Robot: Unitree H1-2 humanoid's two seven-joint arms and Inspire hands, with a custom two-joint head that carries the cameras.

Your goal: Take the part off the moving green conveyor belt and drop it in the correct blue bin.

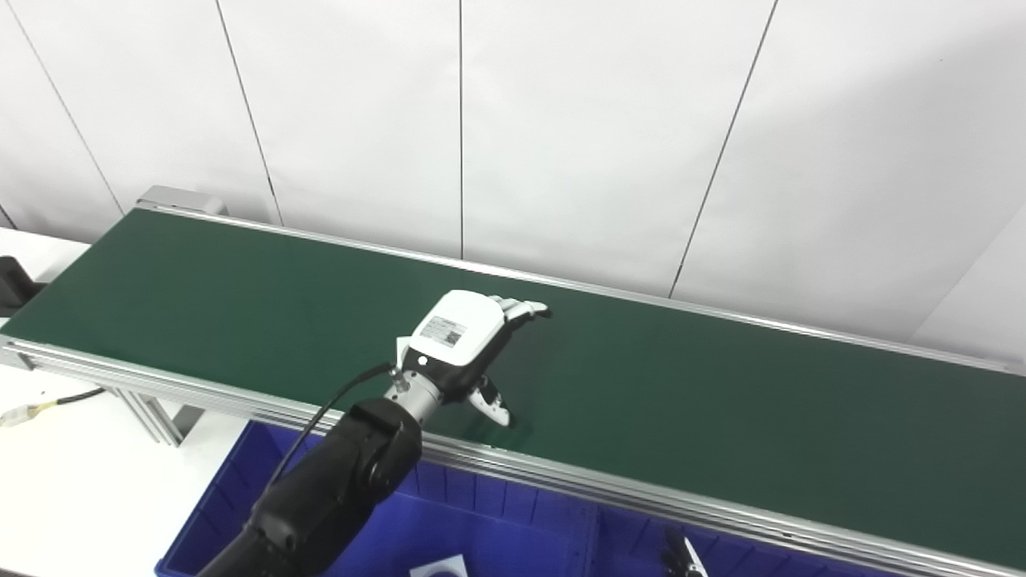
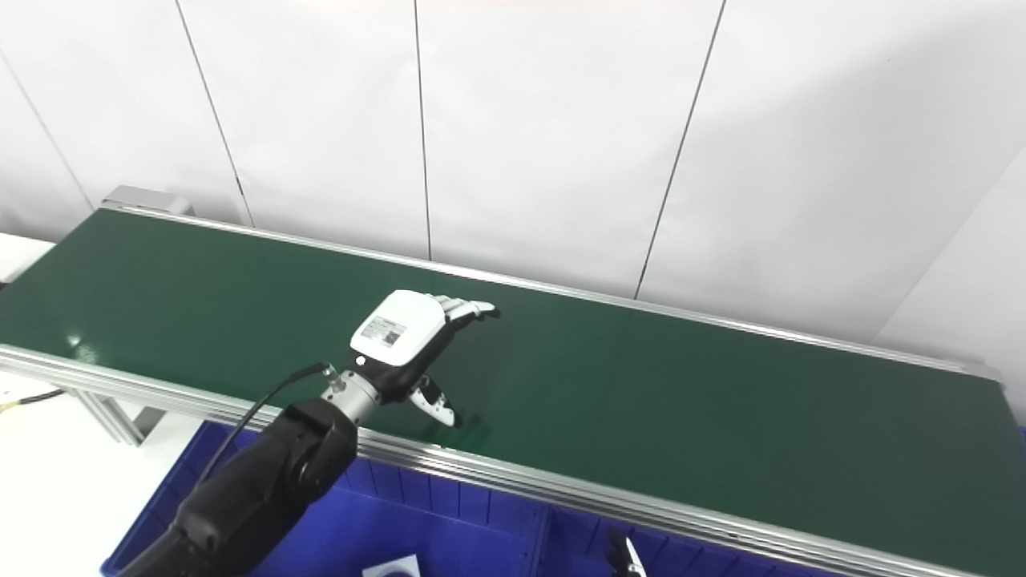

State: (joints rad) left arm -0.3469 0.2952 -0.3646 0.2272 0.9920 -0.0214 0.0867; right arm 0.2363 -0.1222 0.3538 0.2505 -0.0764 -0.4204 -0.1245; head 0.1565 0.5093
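Robot hand over smooth green belt

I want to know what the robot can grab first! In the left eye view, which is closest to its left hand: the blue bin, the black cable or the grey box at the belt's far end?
From the left hand:
1. Blue bin, just below it in the view.
2. Black cable, far left on the table.
3. Grey box, back-left at the belt's end.

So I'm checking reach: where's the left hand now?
The left hand is open over the middle of the green conveyor belt, just beyond its near rail, beyond the blue bin.
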